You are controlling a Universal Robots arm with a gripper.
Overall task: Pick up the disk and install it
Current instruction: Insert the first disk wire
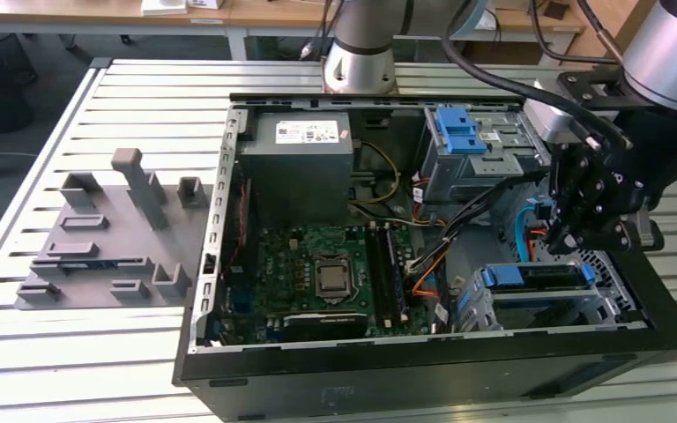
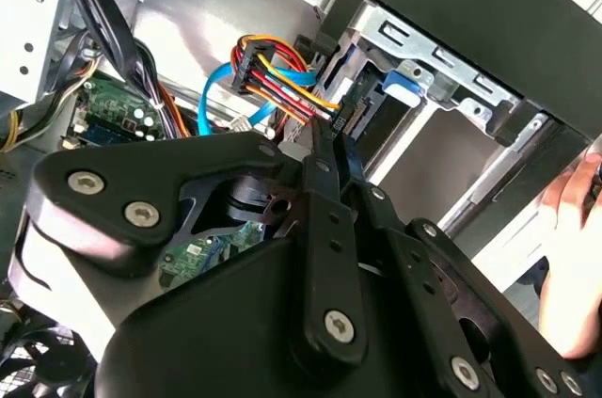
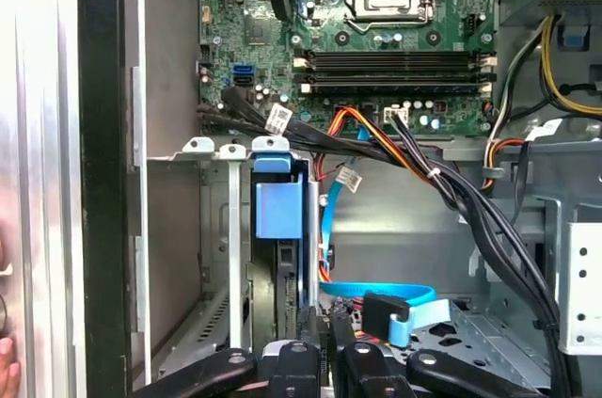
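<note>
The disk (image 1: 532, 278) stands edge-on in the drive cage at the case's front right corner, its blue frame uppermost. In the first wrist view its blue tab (image 3: 279, 202) tops the dark drive body between the cage's metal rails. My gripper (image 1: 560, 241) hangs just above and behind the cage, inside the open case. In both wrist views the fingertips (image 3: 311, 325) are closed on something thin, most likely a cable connector, beside the blue data cable (image 3: 376, 293) and close to the bundle of coloured power wires (image 2: 273, 73). The gripper (image 2: 329, 132) touches no part of the disk that I can see.
The open computer case (image 1: 433, 352) lies on a slatted metal table (image 1: 80, 352). A grey power supply (image 1: 303, 159) and a second blue bracket (image 1: 461, 132) sit at the back. A grey fixture (image 1: 109, 238) lies on the exterior view's left. A person's hand (image 2: 574, 257) is outside the case wall.
</note>
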